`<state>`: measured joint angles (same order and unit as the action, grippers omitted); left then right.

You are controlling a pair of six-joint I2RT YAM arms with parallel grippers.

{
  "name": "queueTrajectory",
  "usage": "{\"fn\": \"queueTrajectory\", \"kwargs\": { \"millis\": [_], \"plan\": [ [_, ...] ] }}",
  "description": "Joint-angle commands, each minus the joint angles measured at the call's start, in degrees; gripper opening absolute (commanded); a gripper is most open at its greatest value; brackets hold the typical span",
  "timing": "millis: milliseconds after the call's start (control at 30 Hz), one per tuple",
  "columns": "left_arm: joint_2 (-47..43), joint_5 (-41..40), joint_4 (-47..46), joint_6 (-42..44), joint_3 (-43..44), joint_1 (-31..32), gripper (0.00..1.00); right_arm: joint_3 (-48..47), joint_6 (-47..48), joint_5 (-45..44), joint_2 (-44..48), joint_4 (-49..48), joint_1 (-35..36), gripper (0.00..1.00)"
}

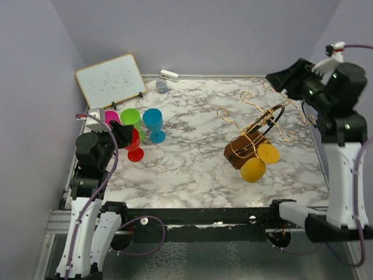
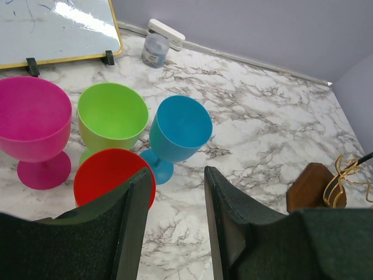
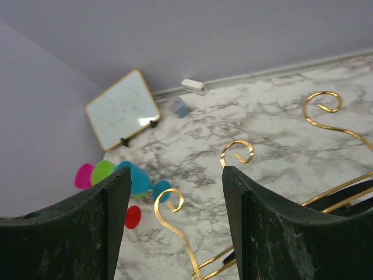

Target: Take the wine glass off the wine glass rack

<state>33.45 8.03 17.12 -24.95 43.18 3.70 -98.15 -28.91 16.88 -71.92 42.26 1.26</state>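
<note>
Right gripper (image 3: 175,174) fingers fill the foreground of its wrist view, spread wide with nothing between them. Gold spiral hooks of the wine glass rack (image 1: 247,144) are seen past them. This gripper is raised high over the far right corner of the table (image 1: 192,175). The left gripper (image 2: 178,174) is likewise spread and empty, one finger just beside a red glass (image 2: 108,175) near the left edge.

The rack is noted right of centre: a brown block with curling wire arms. A yellow wine glass (image 1: 254,170) is seen at the block's near side. It is judged not yet taken off.

Step in hand, as judged: the right gripper is to be brought down to the yellow glass. The stem is best approached from the hook's open side. The glass should then be slid out along the wire rather than pulled upward, so that the rack is not dragged or tipped.

Hard to make out:
- Whether the glass hangs from a hook or leans on the block cannot be told, and its stem is not resolved.
- A dark loop (image 1: 274,116) among the wires cannot be identified.
- The yellow glass is absent from both wrist views.
</note>
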Motion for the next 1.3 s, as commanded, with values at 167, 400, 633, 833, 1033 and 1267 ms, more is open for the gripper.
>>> {"fn": "queueTrajectory", "kwargs": {
  "millis": [167, 400, 633, 833, 1033, 1267],
  "plan": [
    [-0.2, 3.1, -1.7, -0.1, -0.5, -0.4, 0.44, 14.0, -7.6, 13.3, 19.5, -5.1, -0.1, 0.65],
    [0.6, 5.0, -1.4, -0.6, -0.1, -0.4, 0.44, 6.6, -2.3, 10.0, 15.3, -2.7, -0.1, 0.64],
    [2.0, 6.9, -1.4, -1.0, 0.1, -0.4, 0.44, -11.9, 10.1, 29.5, -2.9, 1.3, -0.1, 0.66],
    [1.8, 6.4, -0.9, -1.0, 0.1, -0.4, 0.44, -4.3, 6.0, 44.7, -5.2, -11.7, -0.1, 0.68],
    [2.1, 5.2, -0.2, -0.5, 0.3, -0.4, 0.44, 12.2, -13.6, 50.1, 1.3, -31.3, -17.5, 0.68],
    [2.8, 5.0, -0.1, -0.6, 0.2, -0.4, 0.44, 34.3, -17.9, 39.7, 23.6, -27.8, -26.5, 0.68]
  ]
}}
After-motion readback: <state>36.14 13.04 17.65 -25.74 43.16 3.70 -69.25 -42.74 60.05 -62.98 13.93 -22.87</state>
